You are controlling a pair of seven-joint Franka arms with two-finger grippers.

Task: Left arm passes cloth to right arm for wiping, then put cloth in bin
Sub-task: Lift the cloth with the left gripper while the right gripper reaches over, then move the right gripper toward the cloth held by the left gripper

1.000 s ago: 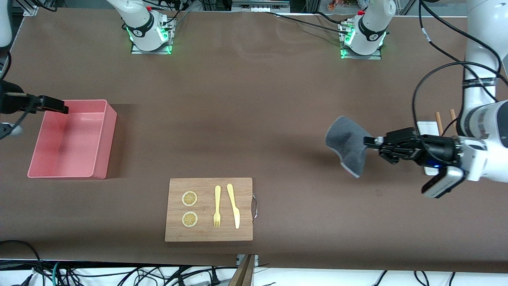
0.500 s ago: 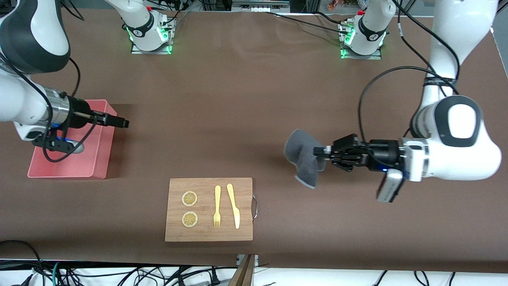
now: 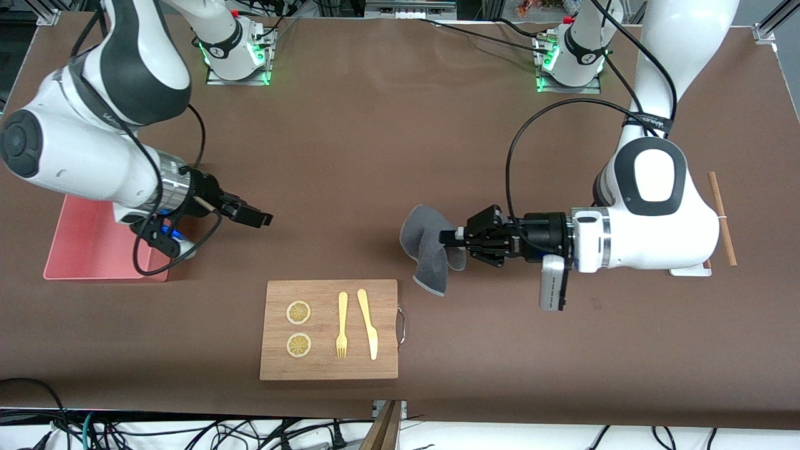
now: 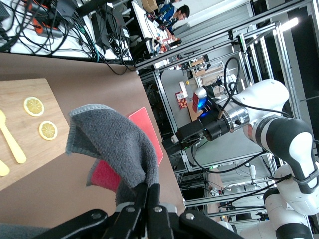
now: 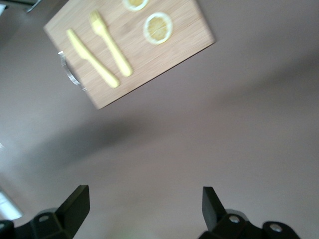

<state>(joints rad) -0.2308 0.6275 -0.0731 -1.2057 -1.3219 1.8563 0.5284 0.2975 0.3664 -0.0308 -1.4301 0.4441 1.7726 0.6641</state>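
The cloth [image 3: 428, 247] hangs dark grey and folded over the bare table, close to the board's handle end. My left gripper [image 3: 451, 239] is shut on its upper edge. In the left wrist view the cloth [image 4: 115, 144] shows a red-magenta inner face just above my left gripper [image 4: 148, 193]. My right gripper [image 3: 261, 219] stands open and holds nothing, over the table between the bin [image 3: 87, 250] and the cloth, pointing toward the cloth. Only bare table shows between the right gripper's [image 5: 144, 201] fingers. The right arm covers part of the pink bin.
A wooden board [image 3: 328, 369] with two lemon slices [image 3: 299, 328], a yellow fork [image 3: 342, 325] and a knife [image 3: 368, 323] lies near the front camera. A brown stick [image 3: 722, 219] and a small white tray [image 3: 687, 270] sit at the left arm's end.
The left arm has carried the cloth from its own end toward the table's middle. The right arm has swung from over the bin toward the cloth. Neither gripper's state changed.
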